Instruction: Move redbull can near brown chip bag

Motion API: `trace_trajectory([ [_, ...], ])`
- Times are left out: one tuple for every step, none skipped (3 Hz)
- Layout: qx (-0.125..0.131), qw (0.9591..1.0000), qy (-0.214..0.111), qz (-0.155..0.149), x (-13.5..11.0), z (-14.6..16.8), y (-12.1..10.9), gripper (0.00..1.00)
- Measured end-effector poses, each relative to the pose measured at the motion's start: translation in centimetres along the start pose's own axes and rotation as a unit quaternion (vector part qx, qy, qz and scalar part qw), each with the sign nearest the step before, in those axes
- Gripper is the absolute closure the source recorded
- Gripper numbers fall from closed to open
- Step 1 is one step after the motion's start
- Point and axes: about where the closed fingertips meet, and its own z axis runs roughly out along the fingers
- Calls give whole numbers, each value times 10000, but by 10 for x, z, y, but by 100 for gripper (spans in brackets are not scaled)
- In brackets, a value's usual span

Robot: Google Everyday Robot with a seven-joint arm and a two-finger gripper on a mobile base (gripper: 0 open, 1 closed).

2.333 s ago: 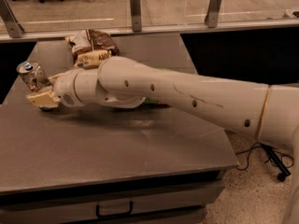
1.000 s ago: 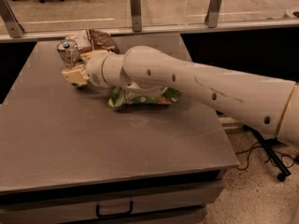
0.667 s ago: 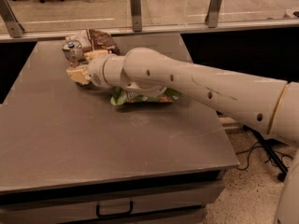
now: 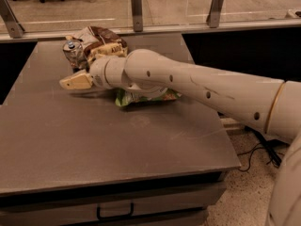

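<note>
1. Found redbull can [image 4: 72, 55] upright near far-left corner of tabletop [image 4: 94, 145], touching brown chip bag [image 4: 104, 37].
2. Placed claw [image 4: 70, 82] just in front of can, low over tabletop. Spread, not pinching can.
3. Noted green and white chip bag [image 4: 141, 97] mid-tabletop, partly hidden under arm.
4. Judged nearly done, with can beside bag. Left: pull arm clear.

Shiny metal can [image 4: 73, 54]. Crinkled, glossy film on brown bag [image 4: 106, 40]. Smooth cream plastic gripper [image 4: 70, 82], just in front of can. Matt grey table [image 4: 94, 142], faintly scuffed.
</note>
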Motion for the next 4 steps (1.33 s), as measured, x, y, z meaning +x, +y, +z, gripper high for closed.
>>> trace_trajectory([
  [117, 9999, -34, -41, -8, -13, -1, 0],
  [307, 9994, -86, -129, -25, -37, 0, 0],
  [533, 9982, -181, -209, -44, -70, -3, 0],
  [885, 9957, -131, -222, -45, -120, -12, 0],
])
